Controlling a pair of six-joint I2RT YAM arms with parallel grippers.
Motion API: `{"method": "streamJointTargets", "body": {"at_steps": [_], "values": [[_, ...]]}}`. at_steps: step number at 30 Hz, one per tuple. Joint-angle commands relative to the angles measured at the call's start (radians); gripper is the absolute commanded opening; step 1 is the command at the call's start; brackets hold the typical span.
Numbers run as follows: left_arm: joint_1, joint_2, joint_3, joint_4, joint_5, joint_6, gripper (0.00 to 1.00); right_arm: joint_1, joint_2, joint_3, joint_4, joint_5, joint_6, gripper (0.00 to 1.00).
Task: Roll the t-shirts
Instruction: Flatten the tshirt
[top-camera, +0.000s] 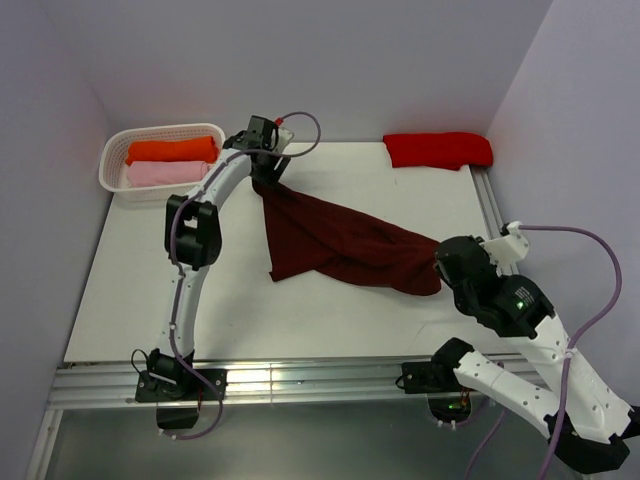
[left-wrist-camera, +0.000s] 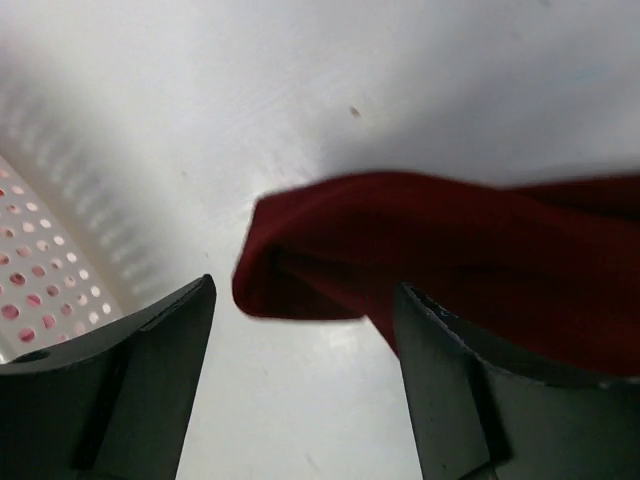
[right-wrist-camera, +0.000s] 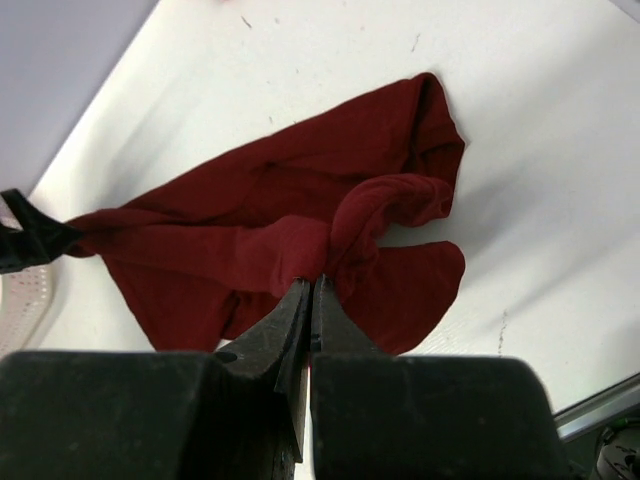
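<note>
Your left arm (top-camera: 184, 298), right arm (top-camera: 545, 345): white links, black joint housings, lilac-grey cable (top-camera: 575, 231) trailing each. Tiny green light (top-camera: 520, 293) on right one, LED probably. Fingers (left-wrist-camera: 150, 380) dark, wedge-shaped.

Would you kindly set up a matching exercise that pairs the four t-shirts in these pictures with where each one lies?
Things:
1. maroon t-shirt
2. red t-shirt
3. orange t-shirt
4. pink t-shirt

Places:
A. in the near half of the basket
B. spread loosely across the middle of the table
C. at the far right corner of the table
D. in the far half of the basket

Pairs: 1-B; 2-C; 3-D; 4-A
</note>
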Motion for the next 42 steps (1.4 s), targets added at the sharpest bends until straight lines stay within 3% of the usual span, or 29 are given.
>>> {"method": "streamJointTargets", "body": {"at_steps": [1,5,7,8,11,17,21,29,32,33,35,36,37,42], "values": [[0.002,-0.157,-0.029,-0.063,0.136,-0.025,0.78,-0.029,0.020,-0.011,0.070,-0.005,-0.054,0.00],[0.019,-0.355,-0.234,-0.129,0.283,-0.029,0.79,-0.049,0.058,-0.026,0.133,-0.033,-0.091,0.00],[0.028,-0.446,-0.444,-0.149,0.360,-0.018,0.77,-0.055,0.071,-0.031,0.154,-0.045,-0.105,0.00],[0.030,-0.477,-0.445,-0.141,0.380,-0.015,0.76,-0.057,0.072,-0.034,0.162,-0.048,-0.109,0.00],[0.031,-0.563,-0.688,-0.079,0.432,-0.028,0.72,-0.063,0.077,-0.045,0.194,-0.062,-0.123,0.00],[0.016,-0.539,-0.810,0.033,0.491,-0.066,0.67,-0.069,0.089,-0.064,0.228,-0.090,-0.136,0.00],[-0.016,-0.522,-0.861,0.125,0.443,-0.101,0.72,-0.069,0.086,-0.078,0.243,-0.099,-0.137,0.00],[-0.070,-0.478,-0.900,0.211,0.397,-0.117,0.68,-0.070,0.078,-0.109,0.257,-0.108,-0.133,0.00],[-0.085,-0.450,-0.897,0.233,0.341,-0.126,0.53,-0.072,0.078,-0.114,0.257,-0.107,-0.133,0.00],[-0.087,-0.444,-0.896,0.236,0.327,-0.129,0.39,-0.072,0.077,-0.114,0.254,-0.107,-0.133,0.00],[-0.084,-0.433,-0.887,0.248,0.269,-0.136,0.24,-0.073,0.075,-0.107,0.248,-0.102,-0.137,0.00],[-0.082,-0.435,-0.881,0.250,0.256,-0.138,0.09,-0.075,0.072,-0.101,0.240,-0.101,-0.139,0.00],[-0.075,-0.435,-0.871,0.250,0.229,-0.133,0.02,-0.076,0.071,-0.100,0.237,-0.094,-0.143,0.00],[-0.013,-0.401,-0.714,0.187,0.202,-0.133,0.00,-0.096,0.057,-0.055,0.196,-0.074,-0.175,0.00]]}}
